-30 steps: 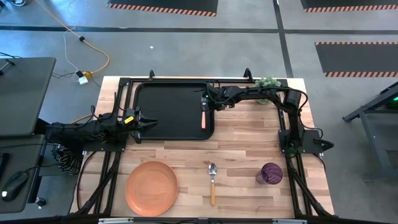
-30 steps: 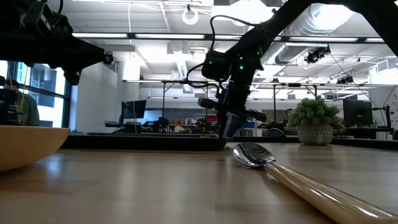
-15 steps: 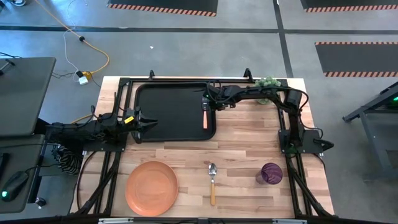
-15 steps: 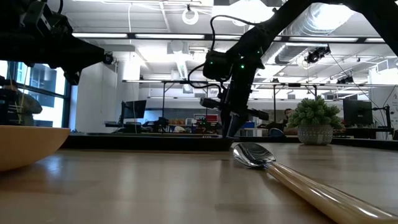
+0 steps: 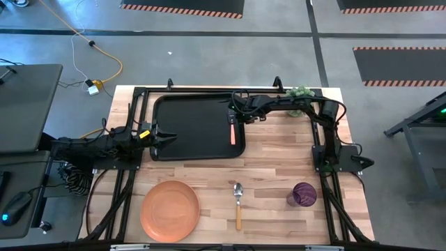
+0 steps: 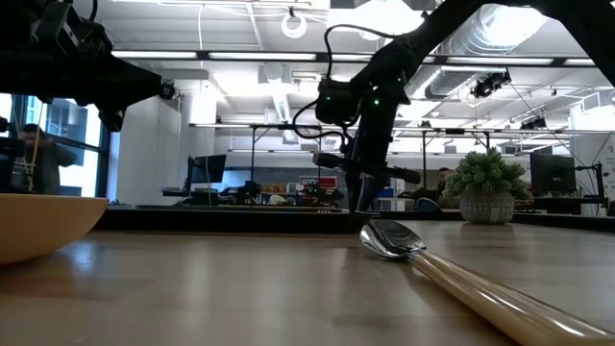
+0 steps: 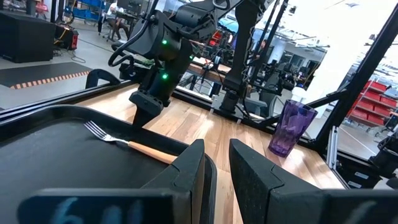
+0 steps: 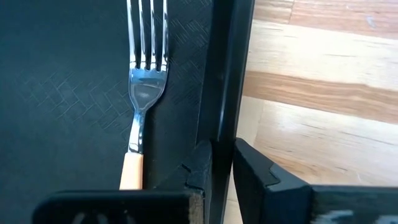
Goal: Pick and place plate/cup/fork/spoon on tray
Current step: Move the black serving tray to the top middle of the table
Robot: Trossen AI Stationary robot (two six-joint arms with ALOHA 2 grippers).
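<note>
The black tray (image 5: pixel 188 118) lies flat at the table's far left. The fork (image 5: pixel 232 132) lies inside it along its right rim, tines toward the far edge; it also shows in the right wrist view (image 8: pixel 140 93). My right gripper (image 5: pixel 233 111) is shut on that rim beside the fork's head. My left gripper (image 5: pixel 171 138) is slightly open and hovers over the tray's left part. The orange plate (image 5: pixel 170 210), the spoon (image 5: pixel 238 206) and the purple cup (image 5: pixel 304 194) lie on the wood near the front edge. My right gripper pinches the tray's right rim (image 8: pixel 221 106) about midway along. One finger (image 8: pixel 199 165) is inside the tray and the other (image 8: pixel 255 165) is outside. The fingers point down from above. The tray stays flat on the table.
A small green plant (image 5: pixel 300 92) stands at the far right, behind my right arm. Bare wood lies between the tray and the plate, spoon and cup. In the low view the spoon (image 6: pixel 452 274) lies close to the camera and the plate's edge (image 6: pixel 38 226) shows at the left.
My right gripper has moved a little toward the table's right edge. The tray has slid that way with it, flat on the table, and the fork has ridden along inside.
</note>
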